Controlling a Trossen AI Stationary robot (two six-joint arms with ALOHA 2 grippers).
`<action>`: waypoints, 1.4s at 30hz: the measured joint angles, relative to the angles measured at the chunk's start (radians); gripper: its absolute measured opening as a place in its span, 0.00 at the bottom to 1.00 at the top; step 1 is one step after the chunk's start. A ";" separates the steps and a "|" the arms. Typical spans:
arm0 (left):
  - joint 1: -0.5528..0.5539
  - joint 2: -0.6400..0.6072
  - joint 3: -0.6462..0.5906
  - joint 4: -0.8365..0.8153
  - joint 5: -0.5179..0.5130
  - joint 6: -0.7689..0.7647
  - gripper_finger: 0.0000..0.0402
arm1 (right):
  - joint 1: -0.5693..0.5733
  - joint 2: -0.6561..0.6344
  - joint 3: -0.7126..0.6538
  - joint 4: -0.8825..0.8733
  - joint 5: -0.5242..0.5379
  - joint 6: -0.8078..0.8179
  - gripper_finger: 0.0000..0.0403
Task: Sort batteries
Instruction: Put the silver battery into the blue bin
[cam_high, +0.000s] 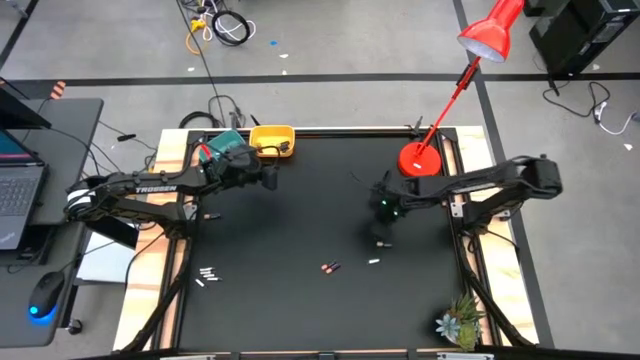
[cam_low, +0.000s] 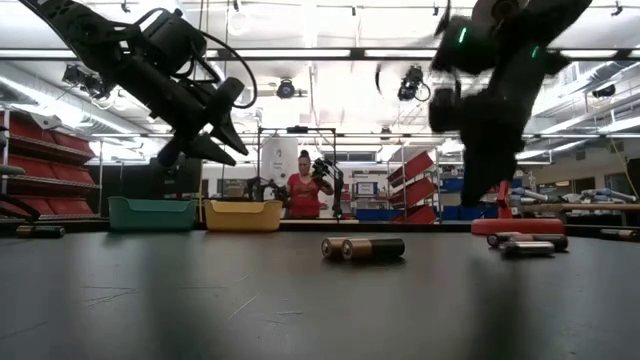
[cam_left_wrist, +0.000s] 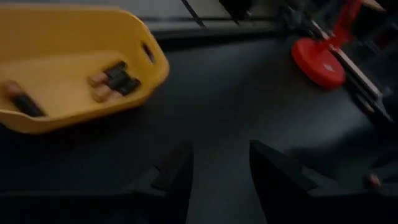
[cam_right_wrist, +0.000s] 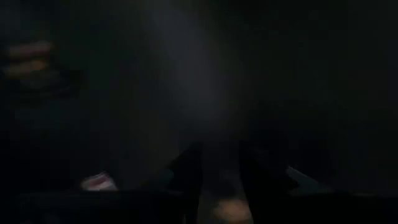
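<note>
A workshop with red shelving and strip lights sits behind a matte black table (cam_high: 300, 210), framed in pale wood, with a red desk lamp (cam_high: 420, 158) standing on its far right corner. On to the batteries: a dark pair with copper-orange ends (cam_low: 363, 248) lies side by side at mid-table, small smooth cylinders. A scatter of whitish-silver ones (cam_high: 207, 274) lies near the front left edge, and one more pale cell (cam_high: 374, 261) rests right of centre. Several dark copper-tipped cells already lie inside the yellow bowl (cam_left_wrist: 134, 84), a glossy plastic tub with a cut-out handle, which sits just beside the teal bowl (cam_low: 152, 213) at the far left corner.

The left gripper (cam_left_wrist: 219, 177) hovers above the mat just in front of the yellow bowl, arm stretched in from the left, fingers parted with bare black mat showing between them, nothing in its grasp. The right gripper (cam_high: 381, 240) points steeply down at the mat right of centre, arm reaching in from the right; its view is too dark, so I cannot tell whether it grips anything. A person stands far off beyond the table.
</note>
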 joint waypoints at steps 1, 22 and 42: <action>-0.002 0.000 0.000 -0.011 0.020 0.001 0.40 | 0.034 -0.030 0.002 -0.010 -0.032 -0.010 0.28; -0.006 0.002 0.000 -0.105 0.074 0.139 0.40 | 0.669 0.169 0.003 0.256 0.158 0.040 0.37; -0.006 0.002 0.000 -0.089 0.089 0.078 0.40 | 0.682 0.282 0.006 0.211 0.275 -0.060 0.06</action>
